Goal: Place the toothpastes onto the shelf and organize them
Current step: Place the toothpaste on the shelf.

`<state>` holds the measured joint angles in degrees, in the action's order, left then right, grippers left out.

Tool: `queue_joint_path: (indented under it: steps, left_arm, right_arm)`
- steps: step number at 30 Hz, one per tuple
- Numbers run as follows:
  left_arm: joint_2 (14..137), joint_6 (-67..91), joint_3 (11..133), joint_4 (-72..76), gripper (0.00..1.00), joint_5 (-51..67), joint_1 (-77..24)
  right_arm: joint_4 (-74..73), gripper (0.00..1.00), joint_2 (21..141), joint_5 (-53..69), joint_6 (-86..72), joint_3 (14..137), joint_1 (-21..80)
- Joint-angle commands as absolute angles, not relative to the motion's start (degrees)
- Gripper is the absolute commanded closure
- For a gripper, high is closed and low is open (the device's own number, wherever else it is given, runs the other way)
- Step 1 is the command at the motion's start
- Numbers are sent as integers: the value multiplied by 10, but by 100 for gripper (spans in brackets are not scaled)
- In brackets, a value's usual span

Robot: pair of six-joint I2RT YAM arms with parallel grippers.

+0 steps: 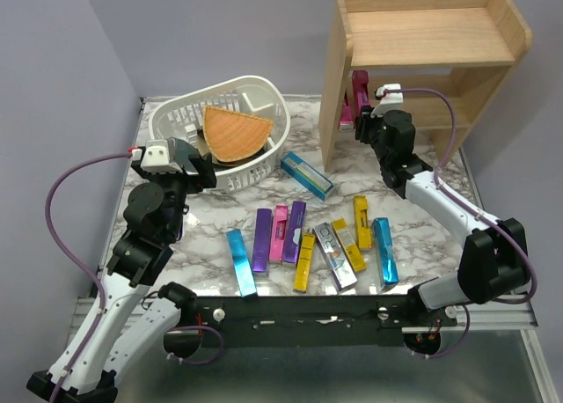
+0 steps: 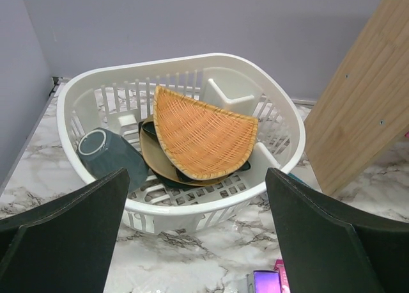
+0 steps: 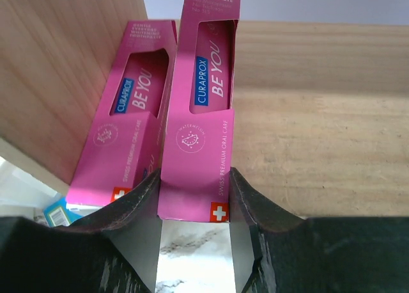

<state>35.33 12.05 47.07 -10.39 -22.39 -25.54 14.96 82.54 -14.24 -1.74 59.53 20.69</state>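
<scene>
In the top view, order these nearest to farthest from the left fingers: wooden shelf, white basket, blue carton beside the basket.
1. White basket, just ahead of left fingers.
2. Blue carton, to its right.
3. Wooden shelf, back right.

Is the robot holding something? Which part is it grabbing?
Yes. The right gripper pinches a pink toothpaste carton by the end with the white cross. The left gripper is open, empty.

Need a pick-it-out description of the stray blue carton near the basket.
Find the white basket at the back left of the marble table. Just right of it, before the wooden shelf, a blue carton lies diagonally. Unlike the other loose cartons, lined up near the arms, it lies alone.
</scene>
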Motion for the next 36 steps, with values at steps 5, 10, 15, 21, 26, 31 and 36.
queue_joint_path:
  steps: [5, 10, 15, 21, 26, 31, 36]
  left_arm:
    - [359, 122, 468, -96, 1, -208, -249]
    - [365, 123, 468, -97, 1, -206, -247]
    - [369, 124, 468, -98, 1, -205, -246]
    - [373, 123, 468, -99, 1, -204, -246]
    - [375, 124, 468, -99, 1, -201, -245]
    - [379, 124, 468, -99, 1, -200, -245]
    - [379, 124, 468, -100, 1, -202, -244]
  right_arm:
    - [185, 53, 838, -118, -29, 628, 200]
    - [178, 49, 832, -122, -43, 620, 196]
    - [155, 44, 812, -124, -61, 618, 195]
    - [140, 42, 774, -132, -88, 608, 192]
    - [134, 41, 737, -108, -150, 599, 166]
    - [152, 41, 735, -70, -246, 580, 131]
    - [203, 41, 769, -4, -315, 558, 94]
